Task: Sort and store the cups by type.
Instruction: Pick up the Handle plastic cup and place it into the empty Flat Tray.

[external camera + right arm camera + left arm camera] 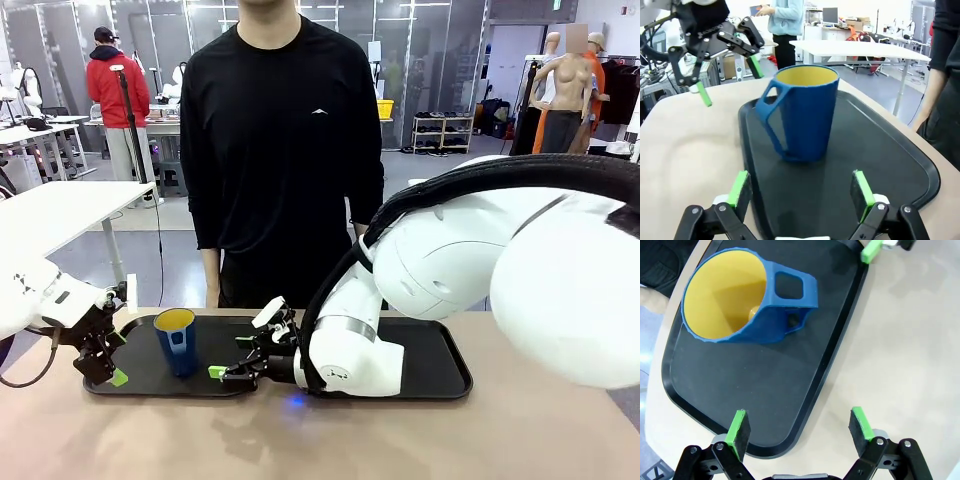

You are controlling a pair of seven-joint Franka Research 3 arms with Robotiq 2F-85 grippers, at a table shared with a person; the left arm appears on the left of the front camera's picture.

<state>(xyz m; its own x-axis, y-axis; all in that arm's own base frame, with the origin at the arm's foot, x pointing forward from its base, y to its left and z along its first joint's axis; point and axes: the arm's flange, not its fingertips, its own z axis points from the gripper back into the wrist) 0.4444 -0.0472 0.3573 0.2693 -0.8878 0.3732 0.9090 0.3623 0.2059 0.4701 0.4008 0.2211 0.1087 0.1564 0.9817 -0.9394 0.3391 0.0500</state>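
A pale beige table (330, 440) runs across the near side of an open lab room, and a person in a black long-sleeved top (280, 150) stands at its far edge. On the table lies a flat black plastic tray with a raised rim (440, 385), and the short dark blue cup with a yellow inside and a side handle (177, 340) stands upright on the tray's left part. The left gripper (100, 352) hangs at the tray's left end with its green-padded fingers apart and empty; the right gripper (245, 352) sits low over the tray just right of the cup, its fingers also spread and empty. The step in hand looks like the right gripper backing away from this cup. The next move probably calls for the right gripper to draw farther right, away from the cup. The tray rim beside the left gripper could catch a low finger; right of the cup the tray is bare.
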